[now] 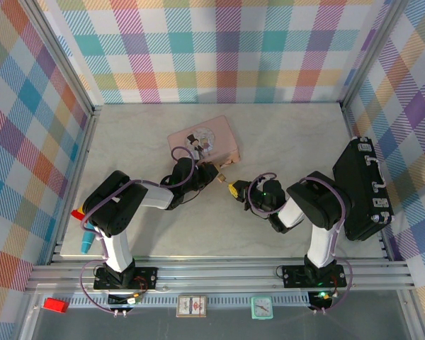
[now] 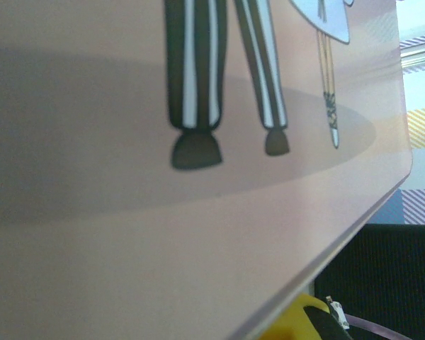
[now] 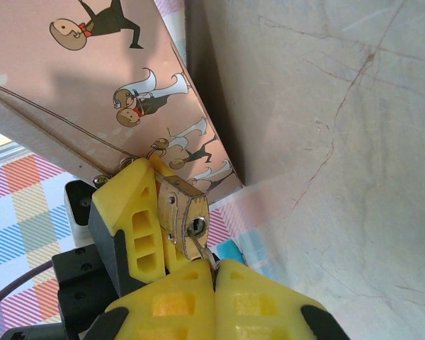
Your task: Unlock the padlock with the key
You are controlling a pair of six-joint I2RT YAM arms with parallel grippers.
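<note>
R jaws clamped on key (image 3: 205,256), seemingly in padlock (image 3: 183,212); L jaws clamp padlock; pink tin (image 3: 71,92) behind.

Dull brass padlock (image 3: 182,214), glossy pink tin (image 3: 92,92)

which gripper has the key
The right gripper, pinching the key in the padlock; the left gripper only clamps the padlock.

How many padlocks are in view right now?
1. The padlock sits at a corner of the pink tin, with the key at its keyhole. Another could be hidden behind the tin.
</note>
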